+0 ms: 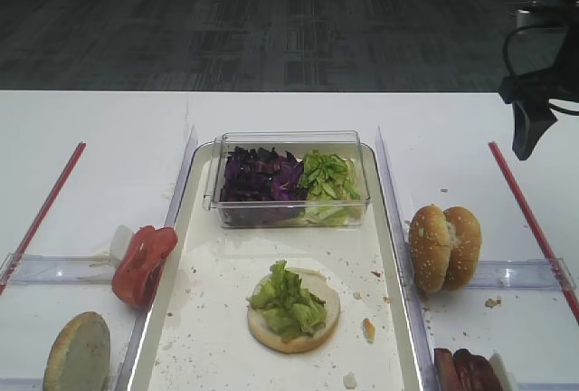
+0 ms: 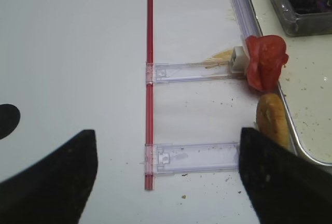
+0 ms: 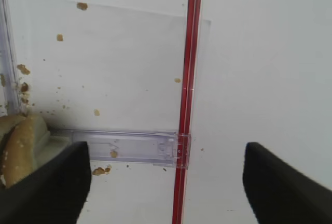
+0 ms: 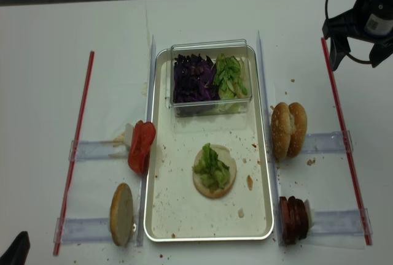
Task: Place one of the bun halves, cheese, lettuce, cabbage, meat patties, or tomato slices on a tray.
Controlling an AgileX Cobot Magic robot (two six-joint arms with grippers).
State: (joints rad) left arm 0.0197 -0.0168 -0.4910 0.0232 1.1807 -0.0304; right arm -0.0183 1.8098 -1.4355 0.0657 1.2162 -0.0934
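One bun half [image 1: 294,321] with lettuce [image 1: 288,298] sits on tray [image 1: 387,228]; patties [image 4: 293,218], tomato [image 1: 142,264] remain. Both grippers [image 3: 166,182] [image 2: 168,175] spread apart, empty.

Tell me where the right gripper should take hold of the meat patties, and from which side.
The meat patties stand on edge in a row right of the tray. The open right gripper should probably descend from above onto the end patty's top rim, one jaw on each flat face.

Tomato slices [image 2: 265,60] beside tray [image 2: 290,130]
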